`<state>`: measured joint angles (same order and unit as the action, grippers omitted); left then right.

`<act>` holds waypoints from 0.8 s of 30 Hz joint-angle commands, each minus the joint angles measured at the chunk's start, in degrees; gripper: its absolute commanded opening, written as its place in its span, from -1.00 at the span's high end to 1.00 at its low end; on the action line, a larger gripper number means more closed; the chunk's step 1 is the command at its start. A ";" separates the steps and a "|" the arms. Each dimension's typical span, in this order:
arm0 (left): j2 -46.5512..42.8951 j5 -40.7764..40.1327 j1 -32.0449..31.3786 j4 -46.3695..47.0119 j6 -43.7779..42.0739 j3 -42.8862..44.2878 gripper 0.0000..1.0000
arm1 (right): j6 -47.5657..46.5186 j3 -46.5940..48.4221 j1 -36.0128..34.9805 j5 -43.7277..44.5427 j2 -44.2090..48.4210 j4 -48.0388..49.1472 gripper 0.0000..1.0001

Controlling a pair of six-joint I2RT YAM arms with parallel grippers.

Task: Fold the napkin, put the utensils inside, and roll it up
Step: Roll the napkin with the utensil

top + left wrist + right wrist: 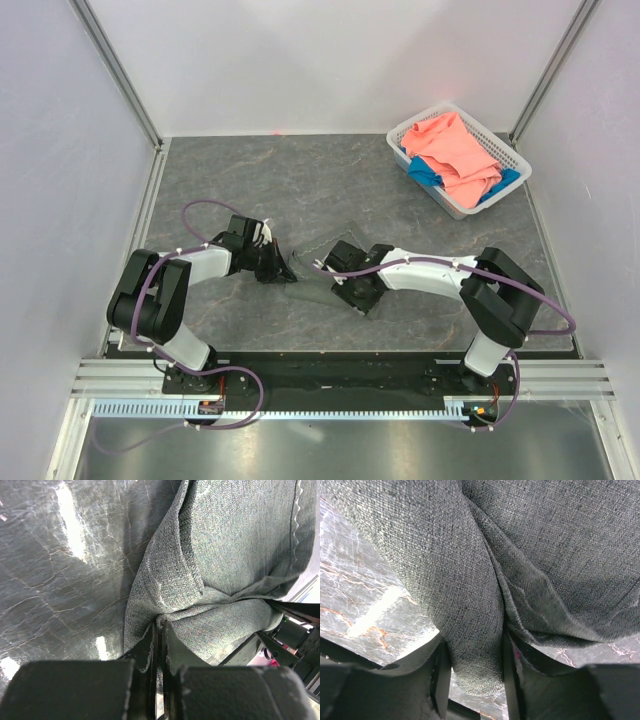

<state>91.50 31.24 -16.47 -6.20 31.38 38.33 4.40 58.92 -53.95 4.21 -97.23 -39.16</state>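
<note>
The napkin (318, 275) is coarse-woven dark grey cloth, creased and bunched, lying on the bench (250, 180) between the two end effectors. The left end effector (160, 630) is clamped tight on its edge. The right end effector (475, 655) is closing on a thick fold. Both arms reach low and inward.

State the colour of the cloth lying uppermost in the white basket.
The top cloth is salmon pink, seen best in the top external view.
</note>
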 commanded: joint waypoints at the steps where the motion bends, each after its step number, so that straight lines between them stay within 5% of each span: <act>1: 1.13 -4.70 0.65 -3.65 -4.04 0.26 0.96 | -1.50 -0.91 1.13 -1.13 0.73 -6.81 0.09; 9: 1.04 -4.61 0.56 -3.56 -4.13 0.08 0.96 | -3.52 -0.82 2.27 -1.84 0.02 -7.16 0.24; 17: 1.22 -4.35 0.65 -3.82 -4.13 0.08 0.96 | -3.88 5.15 2.27 3.08 2.13 -11.73 -0.33; 24: 1.39 -4.00 0.56 -3.82 -3.95 0.17 0.96 | -10.02 13.68 -0.70 2.30 5.38 -9.21 -0.49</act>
<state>91.50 31.64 -16.45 -7.14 31.29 38.41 -1.43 67.13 -52.34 5.26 -95.81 -49.80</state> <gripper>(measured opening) 0.043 0.736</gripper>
